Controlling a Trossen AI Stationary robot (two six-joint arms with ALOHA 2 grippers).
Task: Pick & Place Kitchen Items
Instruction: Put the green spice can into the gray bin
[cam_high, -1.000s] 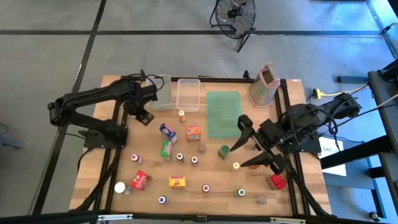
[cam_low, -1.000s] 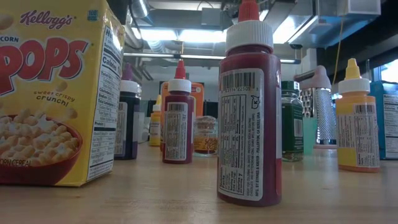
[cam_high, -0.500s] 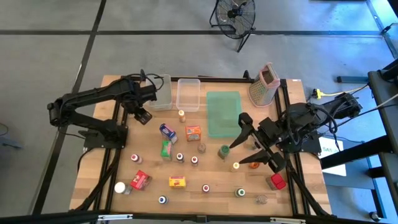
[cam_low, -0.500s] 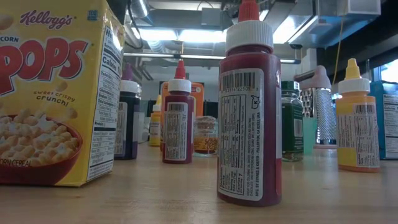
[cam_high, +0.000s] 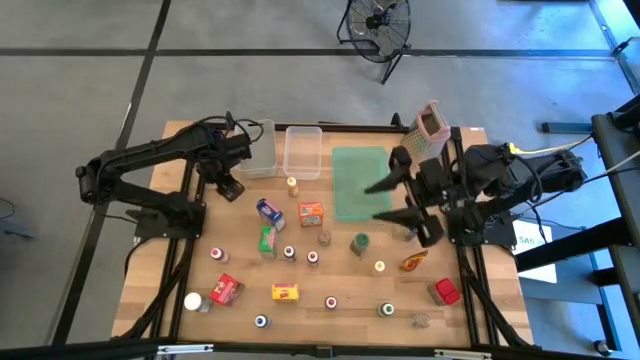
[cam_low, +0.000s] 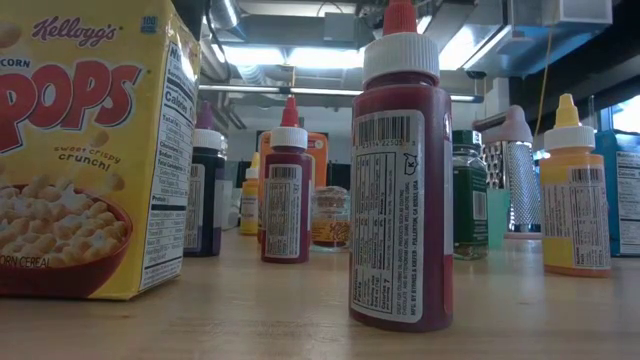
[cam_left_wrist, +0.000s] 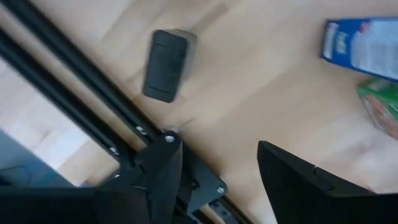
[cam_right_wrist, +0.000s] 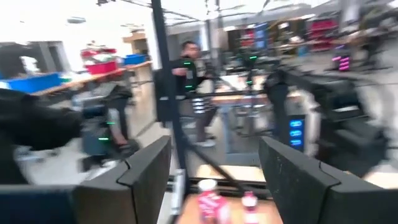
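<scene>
even, bright overhead light falls on the bench (cam_high: 240, 320) in the high view, with short, soft shadows beside the small items. the low view is backlit by ceiling lamps (cam_low: 290, 57), leaving the near red bottle (cam_low: 400, 190) dark and sharp. the right wrist view is heavily motion-blurred; the left wrist view is softly smeared.

Grey concrete floor (cam_high: 80, 80), black standing fan (cam_high: 378, 25), ceiling lights (cam_low: 290, 55).

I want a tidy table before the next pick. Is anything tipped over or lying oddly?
Mostly upright and orderly. The orange packet near the right gripper lies flat and slanted, and the red carton by the white-capped jar sits askew to the table edge. No spill shows.
</scene>
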